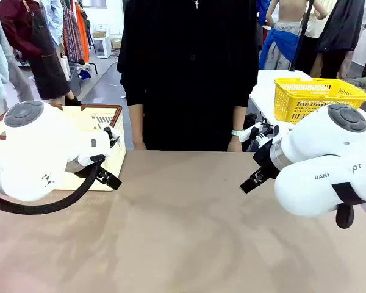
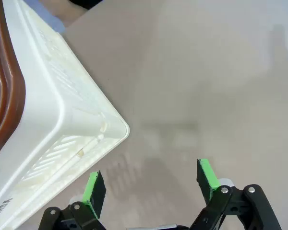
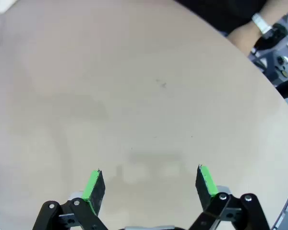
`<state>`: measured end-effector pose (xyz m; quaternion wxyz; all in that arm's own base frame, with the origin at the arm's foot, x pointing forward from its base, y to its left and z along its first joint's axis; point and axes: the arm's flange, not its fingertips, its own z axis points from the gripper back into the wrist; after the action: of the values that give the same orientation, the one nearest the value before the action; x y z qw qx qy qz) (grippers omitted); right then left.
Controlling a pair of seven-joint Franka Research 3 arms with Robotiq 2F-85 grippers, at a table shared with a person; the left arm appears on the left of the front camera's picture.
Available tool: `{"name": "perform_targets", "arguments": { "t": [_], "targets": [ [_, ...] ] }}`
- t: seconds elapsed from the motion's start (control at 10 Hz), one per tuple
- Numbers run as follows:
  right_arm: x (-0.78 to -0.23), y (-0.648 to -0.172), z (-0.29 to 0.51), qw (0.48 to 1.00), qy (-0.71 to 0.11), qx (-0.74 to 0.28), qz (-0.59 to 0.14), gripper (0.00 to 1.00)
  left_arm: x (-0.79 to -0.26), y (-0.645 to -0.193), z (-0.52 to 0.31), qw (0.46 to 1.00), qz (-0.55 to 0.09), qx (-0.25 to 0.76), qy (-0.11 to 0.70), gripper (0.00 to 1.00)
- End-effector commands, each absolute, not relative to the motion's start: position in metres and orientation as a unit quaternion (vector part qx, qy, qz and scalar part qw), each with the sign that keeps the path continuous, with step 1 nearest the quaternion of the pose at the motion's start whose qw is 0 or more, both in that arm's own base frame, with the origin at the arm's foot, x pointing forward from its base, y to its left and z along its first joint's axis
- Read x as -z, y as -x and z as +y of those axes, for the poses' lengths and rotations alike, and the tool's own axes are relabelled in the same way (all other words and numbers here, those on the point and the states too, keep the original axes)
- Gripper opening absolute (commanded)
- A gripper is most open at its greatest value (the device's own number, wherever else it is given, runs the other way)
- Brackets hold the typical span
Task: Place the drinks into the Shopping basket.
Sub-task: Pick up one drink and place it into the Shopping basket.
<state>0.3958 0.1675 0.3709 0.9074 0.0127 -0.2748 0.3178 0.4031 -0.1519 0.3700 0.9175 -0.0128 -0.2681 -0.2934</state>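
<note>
The drinks are out of view. The Shopping basket (image 1: 117, 157), cream-white with a brown rim, stands at the table's far left, partly behind my left arm. In the left wrist view a slotted corner of the Shopping basket (image 2: 62, 110) lies just left of my left gripper (image 2: 151, 184), which is open over bare tabletop with nothing between its green pads. My left gripper (image 1: 110, 178) hangs beside the basket's near right corner. My right gripper (image 1: 254, 180) hovers at the right side of the table. It is open and empty above the brown surface (image 3: 151, 184).
A person in black (image 1: 189, 73) stands at the far edge, a pale wristband (image 1: 236, 132) on one wrist, that hand (image 3: 245, 33) near the table edge. A bright yellow basket (image 1: 317, 96) sits on a white table at the back right.
</note>
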Motion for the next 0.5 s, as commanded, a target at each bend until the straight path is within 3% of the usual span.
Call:
{"name": "perform_targets", "arguments": {
  "t": [0.0,0.4],
  "targets": [
    [-0.371,-0.3958,0.1675,0.907,-0.013,-0.318,-0.275,1.0,-0.3701,-0.4031,-0.1519,0.918,-0.268,0.293,0.013,1.0],
    [-0.371,-0.3958,0.1675,0.907,-0.013,-0.318,-0.275,1.0,-0.3701,-0.4031,-0.1519,0.918,-0.268,0.293,0.013,1.0]
  ]
}}
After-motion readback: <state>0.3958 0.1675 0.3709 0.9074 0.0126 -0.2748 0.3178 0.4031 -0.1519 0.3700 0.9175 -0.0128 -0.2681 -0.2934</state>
